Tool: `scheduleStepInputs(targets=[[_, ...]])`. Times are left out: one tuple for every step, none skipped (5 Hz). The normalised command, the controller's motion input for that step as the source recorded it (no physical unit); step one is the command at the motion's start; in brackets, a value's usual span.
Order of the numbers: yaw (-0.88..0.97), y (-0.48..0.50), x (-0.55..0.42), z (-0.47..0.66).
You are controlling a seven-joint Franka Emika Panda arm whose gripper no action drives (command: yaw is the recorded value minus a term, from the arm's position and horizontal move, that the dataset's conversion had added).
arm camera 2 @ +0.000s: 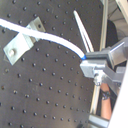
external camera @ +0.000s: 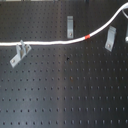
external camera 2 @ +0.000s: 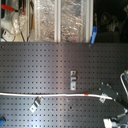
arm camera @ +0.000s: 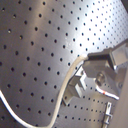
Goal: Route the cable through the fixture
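I see the gripper (arm camera 2: 89, 64) clamped on the cable (external camera: 55, 42), whose red band (external camera: 88, 37) lies between the middle bracket (external camera: 70, 26) and the bracket (external camera: 110, 39) nearest the gripper.

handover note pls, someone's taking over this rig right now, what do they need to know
Gripper: shut on the cable, partway along it, as both wrist views show.
Cable: stretched across the black pegboard; red band sits between the middle clip and the clip on the first exterior view's right.
Done: the cable crosses the clip on the first exterior view's left; whether it is seated there is unclear.
Left: middle and right clips, which the cable passes beside.
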Motion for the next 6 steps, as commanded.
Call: scheduleStepInputs(targets=[[0.61, 0.040, 0.022, 0.55], [0.64, 0.043, -0.057, 0.32], [0.67, 0.142, -0.165, 0.06], [0.59, 0.202, -0.259, 0.00], [0.35, 0.073, -0.486, 0.00], [0.45, 0.093, -0.393, 0.01]])
